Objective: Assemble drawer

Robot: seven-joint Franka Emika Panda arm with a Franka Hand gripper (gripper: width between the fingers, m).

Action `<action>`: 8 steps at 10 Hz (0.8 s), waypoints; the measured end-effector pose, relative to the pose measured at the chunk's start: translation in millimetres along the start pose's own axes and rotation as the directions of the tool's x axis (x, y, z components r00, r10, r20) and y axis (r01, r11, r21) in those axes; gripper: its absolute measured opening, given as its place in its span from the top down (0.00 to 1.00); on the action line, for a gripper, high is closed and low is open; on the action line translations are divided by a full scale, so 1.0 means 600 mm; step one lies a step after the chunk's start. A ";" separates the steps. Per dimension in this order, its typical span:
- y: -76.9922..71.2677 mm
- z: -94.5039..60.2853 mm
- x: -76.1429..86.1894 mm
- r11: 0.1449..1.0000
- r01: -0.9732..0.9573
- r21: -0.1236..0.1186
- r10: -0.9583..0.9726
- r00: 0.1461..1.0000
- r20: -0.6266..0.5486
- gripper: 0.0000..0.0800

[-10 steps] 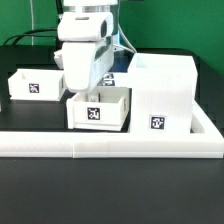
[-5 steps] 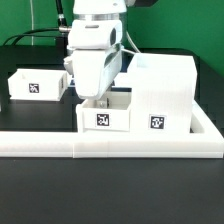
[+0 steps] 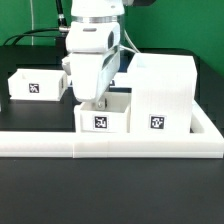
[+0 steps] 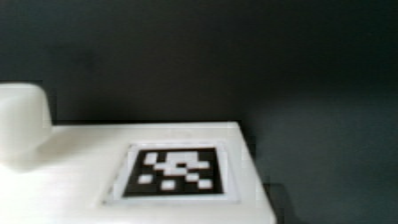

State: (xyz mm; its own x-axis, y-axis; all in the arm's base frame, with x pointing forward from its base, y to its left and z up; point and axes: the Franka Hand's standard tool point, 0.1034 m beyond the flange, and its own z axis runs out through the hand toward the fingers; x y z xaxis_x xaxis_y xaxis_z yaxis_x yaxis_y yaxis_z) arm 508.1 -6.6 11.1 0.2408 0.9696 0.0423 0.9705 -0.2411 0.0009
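Observation:
The drawer, a small white open-topped box with a square tag on its front face, sits on the black table against the tall white housing on the exterior view's right. My gripper reaches down into the drawer from above, fingers closed on its wall near the back left. The wrist view shows a white surface with a black-and-white tag close up and a blurred white rounded shape beside it. The fingertips themselves do not show there.
A second small white tagged box stands at the exterior view's left. A low white wall runs along the front of the parts and turns back past the housing. Black cables hang behind the arm.
My gripper and the drawer have moved together toward the exterior view's right, from the middle to up against the housing. Since half a second ago almost nothing has shifted.

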 end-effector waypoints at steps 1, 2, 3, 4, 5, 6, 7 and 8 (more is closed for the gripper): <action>-0.001 0.001 0.007 0.999 0.038 -0.002 -0.038 0.999 0.008 0.95; 0.000 0.000 0.007 0.998 0.055 -0.004 -0.055 0.998 0.015 0.95; 0.000 0.000 0.005 0.999 0.052 -0.004 -0.052 0.999 0.015 0.95; 0.000 0.000 0.005 0.999 0.052 -0.004 -0.052 0.999 0.015 0.95; -0.001 0.001 0.008 0.999 0.050 -0.004 -0.050 0.999 0.014 0.95; -0.001 0.002 0.007 0.999 0.045 -0.005 -0.045 0.999 0.021 0.95; 0.001 0.002 0.007 1.000 0.029 -0.006 -0.029 0.999 0.020 0.95; 0.006 0.002 0.008 1.000 0.021 -0.010 -0.021 1.000 0.019 0.95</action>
State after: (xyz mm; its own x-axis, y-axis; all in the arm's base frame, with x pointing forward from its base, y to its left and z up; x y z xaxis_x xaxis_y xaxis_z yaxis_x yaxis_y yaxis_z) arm 512.8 -3.0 10.2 0.2204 0.9751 0.0231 0.9753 -0.2207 0.0118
